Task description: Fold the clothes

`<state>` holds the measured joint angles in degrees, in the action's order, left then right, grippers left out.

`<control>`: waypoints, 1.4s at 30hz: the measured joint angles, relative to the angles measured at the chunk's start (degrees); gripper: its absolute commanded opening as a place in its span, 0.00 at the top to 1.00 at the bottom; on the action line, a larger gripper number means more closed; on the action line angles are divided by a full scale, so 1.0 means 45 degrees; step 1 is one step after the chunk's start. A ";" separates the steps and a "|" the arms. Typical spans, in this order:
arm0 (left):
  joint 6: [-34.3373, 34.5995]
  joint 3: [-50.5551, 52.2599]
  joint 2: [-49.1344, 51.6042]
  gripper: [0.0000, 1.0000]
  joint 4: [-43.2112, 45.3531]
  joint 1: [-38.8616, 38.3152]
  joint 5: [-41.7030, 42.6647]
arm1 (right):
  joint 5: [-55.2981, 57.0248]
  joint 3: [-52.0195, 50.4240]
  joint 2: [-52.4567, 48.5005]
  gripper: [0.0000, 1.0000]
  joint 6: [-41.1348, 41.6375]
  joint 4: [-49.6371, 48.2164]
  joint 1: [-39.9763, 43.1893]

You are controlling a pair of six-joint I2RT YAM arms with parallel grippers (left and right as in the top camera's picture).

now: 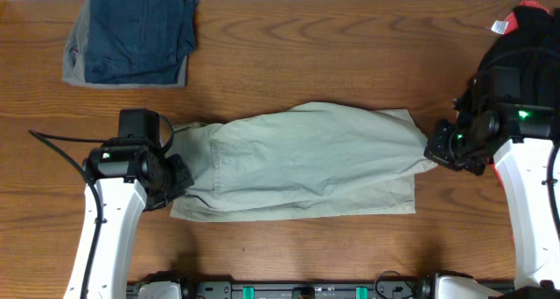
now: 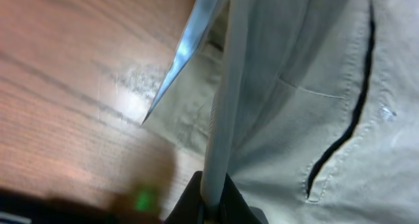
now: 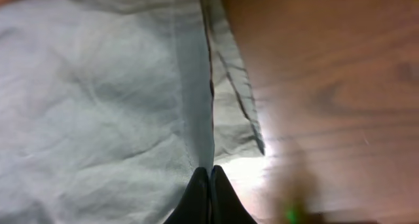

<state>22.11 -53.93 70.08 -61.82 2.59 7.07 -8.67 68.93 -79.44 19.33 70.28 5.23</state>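
Note:
The khaki-beige shorts point(image 1: 306, 159) lie stretched lengthwise across the middle of the wooden table, folded along their length. My left gripper point(image 1: 178, 178) is shut on the shorts' left edge; in the left wrist view the cloth point(image 2: 308, 73) runs up taut from the jaws point(image 2: 213, 199), with a dark pocket slit beside it. My right gripper point(image 1: 435, 150) is shut on the right edge; in the right wrist view a fold of cloth point(image 3: 118, 99) rises from the closed fingertips point(image 3: 209, 178). Both held edges are lifted well off the table.
A folded stack of dark navy and grey garments point(image 1: 131, 32) sits at the back left. A black and coral-red garment point(image 1: 525, 37) lies at the back right behind my right arm. A black cable point(image 1: 61, 146) trails left of my left arm.

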 measured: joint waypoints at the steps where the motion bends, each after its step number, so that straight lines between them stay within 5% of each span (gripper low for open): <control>1: 0.0034 0.0000 0.0092 0.94 -0.0063 0.0000 0.0000 | 0.0136 -0.0243 0.0000 0.99 0.0087 -0.0058 -0.0029; 24: 0.1141 0.0000 0.1049 0.92 -0.1370 0.0000 -0.1326 | 0.0500 -0.4493 0.0641 0.99 0.1302 -0.1083 -0.0039; 28: 0.1151 0.0000 0.1360 0.52 -0.0947 0.0000 -0.1423 | 0.0359 -0.5032 0.0685 0.98 0.1316 -0.1671 -0.0039; 30: 0.1234 0.0000 0.1583 0.39 -0.0665 0.0010 -0.1535 | 0.0204 -0.5217 0.0690 0.94 0.1336 -0.1841 -0.0034; 35: 0.1379 0.0000 0.2113 0.37 0.0078 0.0010 -0.1622 | -0.0034 -0.5333 0.0690 0.81 0.1413 -0.1928 -0.0039; 39: 0.1379 -0.0010 0.2191 0.40 0.0151 0.0010 -0.1627 | -0.0214 -0.5323 0.0690 0.66 0.1326 -0.1909 -0.0034; 42: 0.1384 -0.0257 0.2191 0.53 -0.0126 0.0010 -0.1632 | -0.0321 -0.5003 0.0690 0.57 0.1224 -0.1423 -0.0039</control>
<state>28.34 -55.09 79.94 -62.39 2.63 -0.27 -10.11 46.41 -76.34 24.84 63.88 5.06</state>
